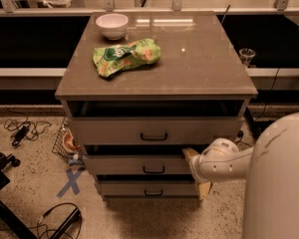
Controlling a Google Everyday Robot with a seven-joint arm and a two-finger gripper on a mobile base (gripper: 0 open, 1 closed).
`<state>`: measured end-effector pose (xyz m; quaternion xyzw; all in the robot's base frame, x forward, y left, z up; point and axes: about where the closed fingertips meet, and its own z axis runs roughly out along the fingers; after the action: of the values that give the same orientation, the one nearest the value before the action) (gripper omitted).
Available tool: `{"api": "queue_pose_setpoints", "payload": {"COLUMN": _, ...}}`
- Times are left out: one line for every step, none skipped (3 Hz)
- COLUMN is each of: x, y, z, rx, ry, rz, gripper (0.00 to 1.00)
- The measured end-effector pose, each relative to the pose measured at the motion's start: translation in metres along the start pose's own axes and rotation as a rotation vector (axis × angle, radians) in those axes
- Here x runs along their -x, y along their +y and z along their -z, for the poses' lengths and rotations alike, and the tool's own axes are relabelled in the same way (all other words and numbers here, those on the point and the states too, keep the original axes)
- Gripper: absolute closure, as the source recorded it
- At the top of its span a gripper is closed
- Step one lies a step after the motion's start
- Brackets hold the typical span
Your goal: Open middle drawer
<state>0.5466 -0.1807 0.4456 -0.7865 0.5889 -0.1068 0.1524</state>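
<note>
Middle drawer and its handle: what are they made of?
The wide grey-tan middle drawer looks like matte laminate or painted board, no sheen; its small black bar handle could be metal or plastic. The end effector sits at its right end.

The grey-tan middle drawer (119, 164) carries a black handle (153, 170); the white-and-tan hand (195, 169) sits at its right end. On the brown desk (199, 59), a white bowl (112, 25); a green bag (125, 58) patterned orange.

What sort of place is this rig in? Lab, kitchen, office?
Probably a robot test lab, not a home: a blue tape X marks the speckled floor, loose cables lie nearby, and the drawer cabinet holds a bowl and snack bag. The gripper sits at the right end of the middle drawer.
</note>
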Motion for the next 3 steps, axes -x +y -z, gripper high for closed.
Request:
{"api": "queue_pose_setpoints", "payload": {"x": 0.009, "y": 0.001, "z": -0.009, "rx": 0.040, "ry": -0.010, "rz": -0.024, "gripper": 0.00}}
{"api": "queue_pose_setpoints", "payload": {"x": 0.024, "y": -0.012, "z": -0.017, "rx": 0.092, "ry": -0.070, "rz": -0.058, "gripper": 0.00}}
{"api": "queue_pose_setpoints", "payload": {"x": 0.024, "y": -0.010, "z": -0.018, "rx": 0.092, "ry": -0.068, "rz": -0.057, "gripper": 0.00}}
